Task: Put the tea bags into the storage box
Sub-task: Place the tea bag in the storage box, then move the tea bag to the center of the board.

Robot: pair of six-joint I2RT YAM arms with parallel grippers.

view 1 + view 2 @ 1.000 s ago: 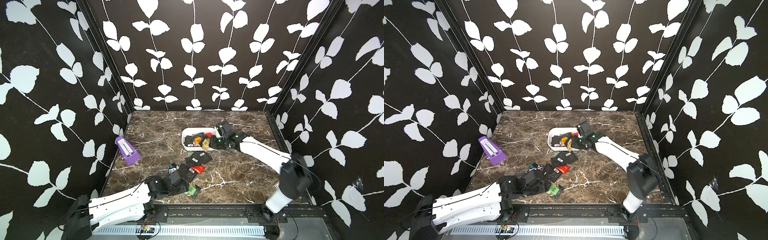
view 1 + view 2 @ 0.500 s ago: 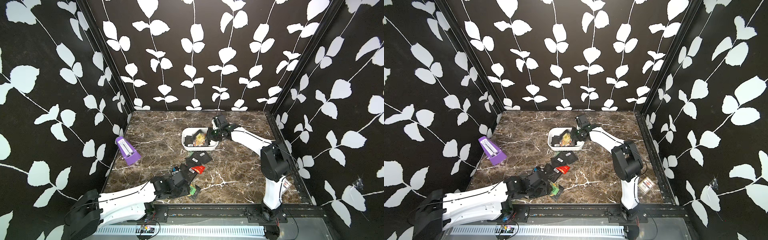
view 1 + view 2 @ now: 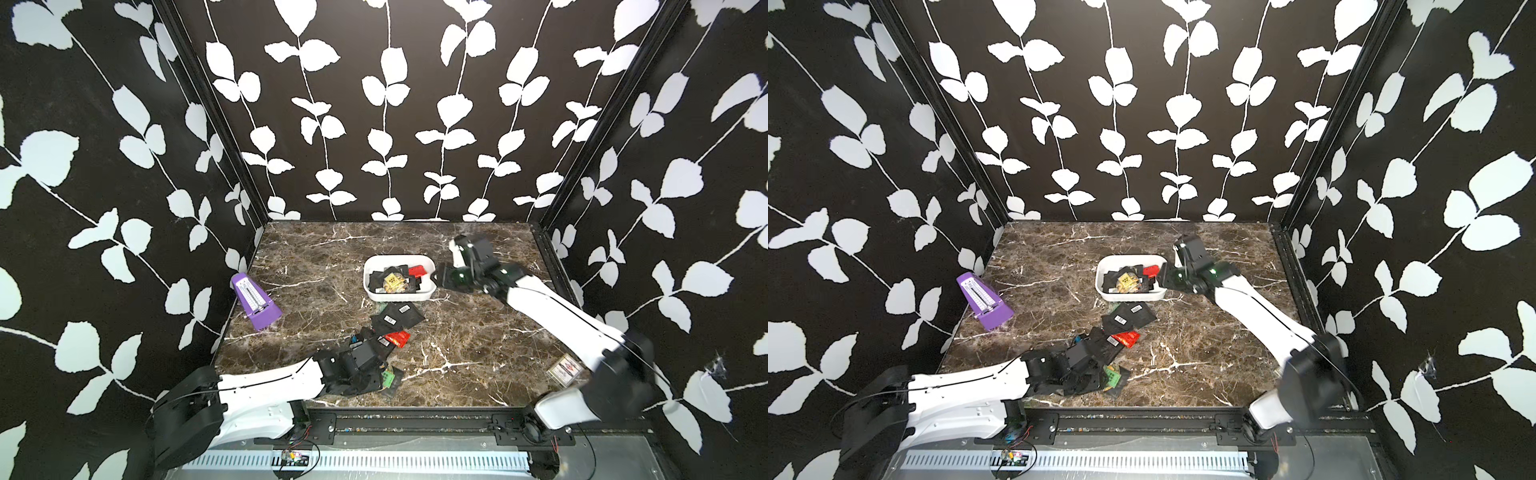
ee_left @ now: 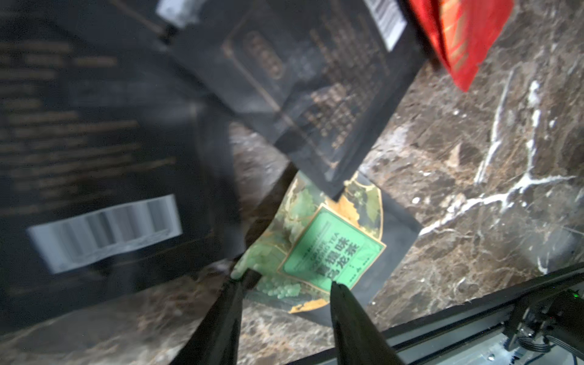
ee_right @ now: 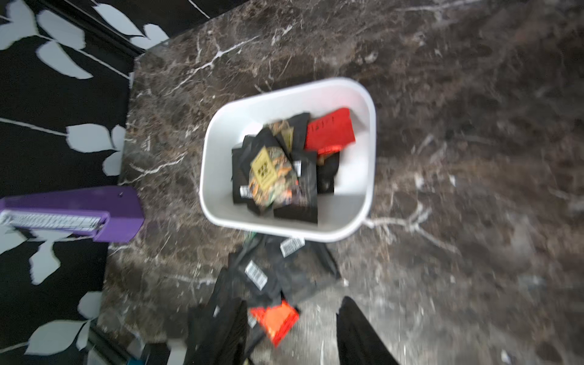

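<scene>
The white storage box sits mid-table and holds several tea bags: black ones, a yellow one and a red one. More tea bags lie in front of it: black ones, a red one and a green one. My right gripper hangs open and empty above the box's right end. My left gripper is low at the table's front, its jaws apart astride the green tea bag's corner.
A purple metronome stands by the left wall. A small printed card box lies at the front right beside my right arm. Black leaf-patterned walls enclose three sides; a metal rail runs along the front edge.
My right gripper has opened, the yellow tea bag it held now lies in the box, and the arm has drawn back to the right. My left jaws have narrowed over the green tea bag.
</scene>
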